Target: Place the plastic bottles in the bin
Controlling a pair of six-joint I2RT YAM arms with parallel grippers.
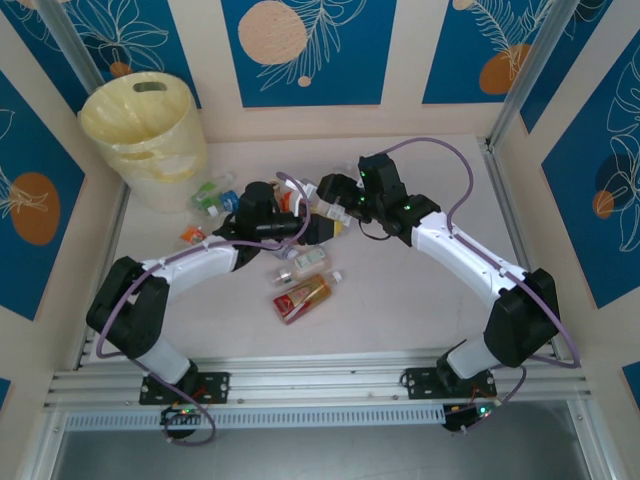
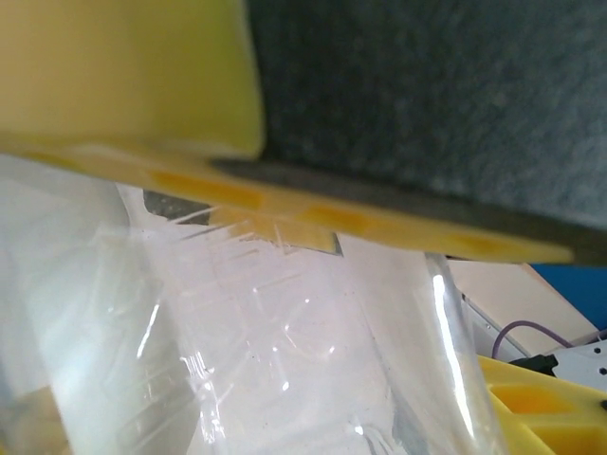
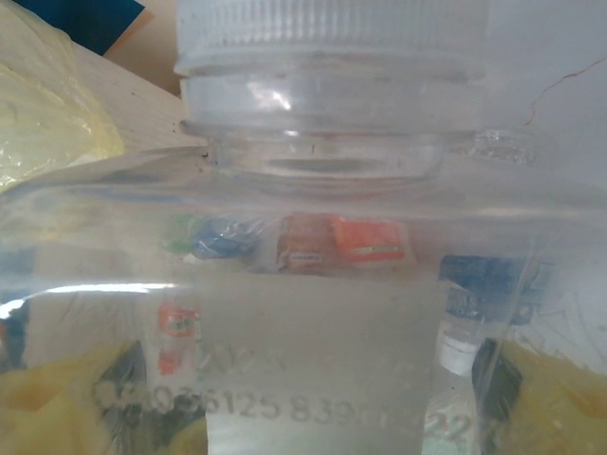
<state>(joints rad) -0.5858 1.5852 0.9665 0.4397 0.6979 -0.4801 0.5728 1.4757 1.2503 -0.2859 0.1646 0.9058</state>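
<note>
The pale yellow bin (image 1: 150,130) stands at the table's far left corner; its wall (image 3: 47,114) also shows in the right wrist view. Several plastic bottles lie mid-table, among them a red-brown labelled one (image 1: 302,297) and a clear one (image 1: 306,262). My left gripper (image 1: 305,228) (image 2: 313,322) has a crushed clear bottle (image 2: 285,351) between its yellow pads (image 2: 142,85), pressed against the upper one. My right gripper (image 1: 335,200) (image 3: 313,398) is shut on a clear bottle (image 3: 322,313) with a white cap (image 3: 327,38), held across its body. The two grippers sit close together.
Green- and blue-labelled bottles (image 1: 212,195) lie right beside the bin's base, and an orange-labelled one (image 1: 192,235) lies by the left forearm. Wall panels close in the table's back and sides. The near edge of the table is bare.
</note>
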